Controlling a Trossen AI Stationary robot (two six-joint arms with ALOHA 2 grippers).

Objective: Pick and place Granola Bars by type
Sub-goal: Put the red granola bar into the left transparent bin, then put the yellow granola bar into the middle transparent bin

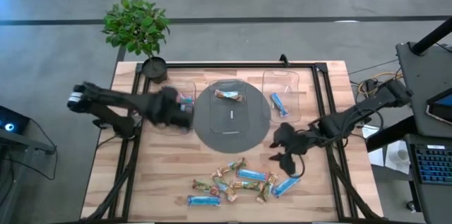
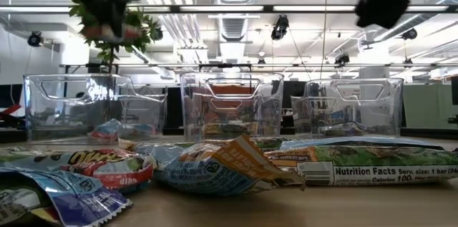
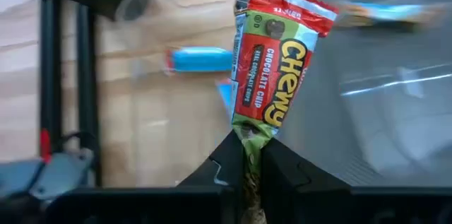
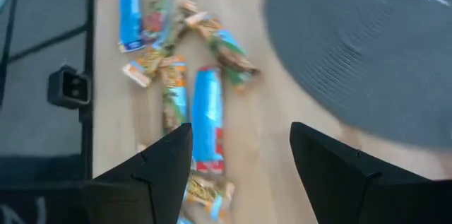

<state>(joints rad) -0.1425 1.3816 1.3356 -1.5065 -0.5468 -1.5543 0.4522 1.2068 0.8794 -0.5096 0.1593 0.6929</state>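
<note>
On the wooden surface (image 1: 155, 174), shiny blue and multicoloured granola bars (image 1: 236, 179) lie heaped at the near edge. Three clear bins (image 1: 284, 94) stand far: the right holds a blue bar (image 1: 279, 103), the middle a multicoloured one (image 1: 227, 95). The left pincer (image 3: 253, 155) pinches a red-and-green bar (image 3: 272, 68) over the left bin; the right pincer (image 4: 240, 150) hangs open above the heap.

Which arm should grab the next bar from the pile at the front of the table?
Right, probably. The right pincer is open above a blue bar in the pile. The left pincer is shut on a Chewy bar over the left bin.
</note>
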